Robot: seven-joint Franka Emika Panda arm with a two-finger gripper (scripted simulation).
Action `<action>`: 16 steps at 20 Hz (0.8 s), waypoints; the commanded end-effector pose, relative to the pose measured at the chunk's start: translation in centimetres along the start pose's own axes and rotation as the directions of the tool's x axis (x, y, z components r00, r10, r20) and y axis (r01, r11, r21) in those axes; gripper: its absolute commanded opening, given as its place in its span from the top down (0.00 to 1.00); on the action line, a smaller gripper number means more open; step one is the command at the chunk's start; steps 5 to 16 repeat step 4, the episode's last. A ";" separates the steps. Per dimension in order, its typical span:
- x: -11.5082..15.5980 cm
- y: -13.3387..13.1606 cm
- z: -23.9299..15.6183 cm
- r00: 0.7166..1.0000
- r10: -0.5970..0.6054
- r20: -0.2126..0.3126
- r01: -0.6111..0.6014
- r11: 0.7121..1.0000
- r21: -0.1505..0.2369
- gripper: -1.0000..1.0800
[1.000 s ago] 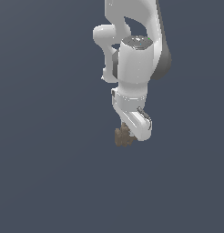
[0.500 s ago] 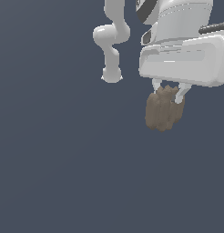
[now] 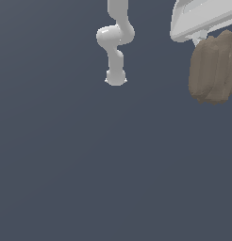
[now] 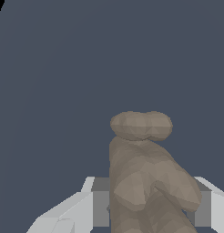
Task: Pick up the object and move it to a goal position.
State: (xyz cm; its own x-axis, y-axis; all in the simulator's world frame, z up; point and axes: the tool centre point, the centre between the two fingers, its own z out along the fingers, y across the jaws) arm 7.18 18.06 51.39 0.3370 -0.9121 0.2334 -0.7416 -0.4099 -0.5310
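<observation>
Fingers (image 4: 145,207) grip a lumpy tan-brown object (image 3: 213,68), which hangs just below the white hand, against a plain dark background (image 3: 89,164). No writing visible.

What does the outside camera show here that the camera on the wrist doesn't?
Only the exterior view shows the arm's white jointed links farther back and the end effector's white body above the brown object. Only the wrist view shows the object's rounded end lobe and the grey pad beside it. Both show the same lumpy object held over plain dark background.
</observation>
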 end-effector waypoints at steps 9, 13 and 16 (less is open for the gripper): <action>-0.4 -0.9 -1.3 1.000 -0.002 -0.011 0.002 1.000 0.019 1.00; -0.4 -0.9 -1.3 1.000 -0.002 -0.011 0.002 1.000 0.019 1.00; -0.4 -0.9 -1.3 1.000 -0.002 -0.011 0.002 1.000 0.019 1.00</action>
